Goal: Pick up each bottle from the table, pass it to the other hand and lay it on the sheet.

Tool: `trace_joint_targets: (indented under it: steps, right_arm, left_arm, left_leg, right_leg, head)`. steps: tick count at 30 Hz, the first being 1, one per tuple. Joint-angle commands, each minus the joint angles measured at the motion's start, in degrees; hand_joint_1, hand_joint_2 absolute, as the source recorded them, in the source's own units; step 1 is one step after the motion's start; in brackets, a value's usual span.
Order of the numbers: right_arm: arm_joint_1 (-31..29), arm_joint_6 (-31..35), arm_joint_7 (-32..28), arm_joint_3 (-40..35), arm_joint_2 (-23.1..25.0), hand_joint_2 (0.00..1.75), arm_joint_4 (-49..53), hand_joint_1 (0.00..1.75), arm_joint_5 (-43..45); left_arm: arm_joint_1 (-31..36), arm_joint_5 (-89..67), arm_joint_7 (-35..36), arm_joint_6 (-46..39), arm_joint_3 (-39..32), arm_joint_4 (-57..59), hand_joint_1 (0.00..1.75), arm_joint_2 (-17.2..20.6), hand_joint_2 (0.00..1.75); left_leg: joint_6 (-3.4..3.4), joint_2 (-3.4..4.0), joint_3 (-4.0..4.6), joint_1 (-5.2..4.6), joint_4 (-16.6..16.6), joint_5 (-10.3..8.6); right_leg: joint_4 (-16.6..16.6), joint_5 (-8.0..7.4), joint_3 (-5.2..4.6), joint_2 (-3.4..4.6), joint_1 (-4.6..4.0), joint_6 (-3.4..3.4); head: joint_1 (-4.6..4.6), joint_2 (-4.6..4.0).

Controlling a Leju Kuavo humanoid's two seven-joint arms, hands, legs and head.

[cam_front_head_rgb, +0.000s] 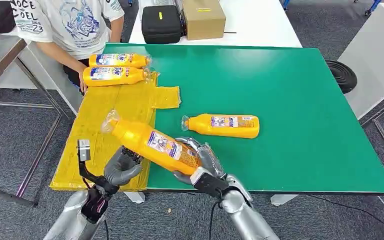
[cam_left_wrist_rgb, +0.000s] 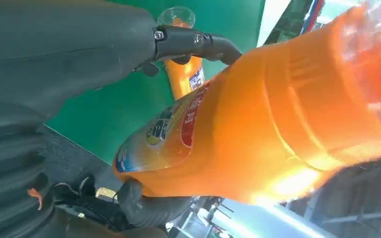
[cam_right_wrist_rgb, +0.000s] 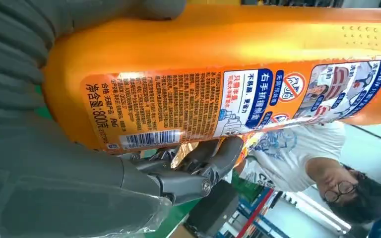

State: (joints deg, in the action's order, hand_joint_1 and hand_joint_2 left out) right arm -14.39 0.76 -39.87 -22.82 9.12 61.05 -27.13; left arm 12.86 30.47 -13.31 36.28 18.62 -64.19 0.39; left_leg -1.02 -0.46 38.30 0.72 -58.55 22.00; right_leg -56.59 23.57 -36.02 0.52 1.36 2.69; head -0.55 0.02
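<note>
The right hand (cam_front_head_rgb: 200,160) wraps its fingers around the bottom end of an orange bottle (cam_front_head_rgb: 152,142) and holds it up in the air, tilted. The bottle's clear cap points away toward the yellow sheet (cam_front_head_rgb: 115,115). The left hand (cam_front_head_rgb: 122,167) sits under the bottle's middle, fingers curled around it; it may be gripping, but that is hard to see. Past the right hand, another bottle (cam_front_head_rgb: 222,125) lies on the green table (cam_front_head_rgb: 305,110). Two more bottles (cam_front_head_rgb: 115,68) lie on the sheet's far end.
</note>
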Motion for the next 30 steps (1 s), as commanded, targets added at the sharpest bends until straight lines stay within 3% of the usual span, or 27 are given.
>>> trace_joint_targets:
  steps: [1, 20, 22, 23, 29, 30]
  right_arm:
    - [-3.5, -2.4, -0.1, -3.3, 1.4, 1.75, -2.6, 1.75, -0.1]
    - [-3.4, -4.3, -0.1, -5.4, 1.1, 1.75, -9.9, 1.75, -3.4]
    - [-3.4, -4.4, -0.1, -5.4, 1.1, 1.75, -10.0, 1.75, -3.5]
    - [-3.4, -4.4, -0.1, -5.4, 1.1, 1.75, -10.0, 1.75, -3.5]
    - [-3.9, -4.5, -0.1, -5.0, 1.5, 1.75, -10.7, 1.75, -4.1]
    - [-4.0, -4.5, -0.1, -5.0, 1.5, 1.75, -10.8, 1.75, -4.1]
  left_arm:
    - [4.3, -0.3, 1.4, -0.4, 3.5, 3.7, 0.00, -1.1, 1.75]
    - [3.7, 5.1, 0.6, -0.9, 1.7, 0.3, 0.00, -0.1, 1.75]
    - [3.6, 5.1, 0.6, -0.8, 1.7, 0.3, 0.00, 0.2, 1.75]
    - [3.6, 5.1, 0.6, -0.8, 1.7, 0.3, 0.00, 0.2, 1.75]
    - [3.5, 5.0, 0.3, -0.5, 2.0, 0.0, 0.00, -0.1, 1.75]
    - [3.6, 4.9, 0.3, -0.6, 2.1, -0.1, 0.38, -0.3, 1.75]
  left_leg:
    - [0.01, 0.00, -0.16, 0.02, 0.0, 0.07]
    - [0.00, 0.00, -0.24, 0.03, 0.0, 0.08]
    - [0.02, 0.05, -0.73, 0.07, 0.1, 0.27]
    - [0.01, 0.02, -0.29, 0.05, 0.0, 0.10]
    - [0.01, 0.01, -0.37, 0.05, 0.0, 0.15]
    - [0.01, -0.01, -0.20, 0.03, 0.0, 0.07]
  right_leg:
    - [0.0, 0.08, 0.17, -0.07, -0.04, -0.12]
    - [0.1, 0.07, 0.26, -0.06, -0.06, -0.11]
    - [0.1, 0.25, 0.76, -0.09, -0.13, -0.28]
    - [0.1, 0.09, 0.31, -0.05, -0.08, -0.13]
    - [0.1, 0.14, 0.41, -0.07, -0.09, -0.18]
    - [0.0, 0.07, 0.23, -0.07, -0.06, -0.12]
  head:
    - [0.00, 0.00]
    - [0.02, 0.00]
    - [0.00, 0.00]
    - [0.02, 0.00]
    - [0.00, 0.00]
    - [0.00, 0.00]
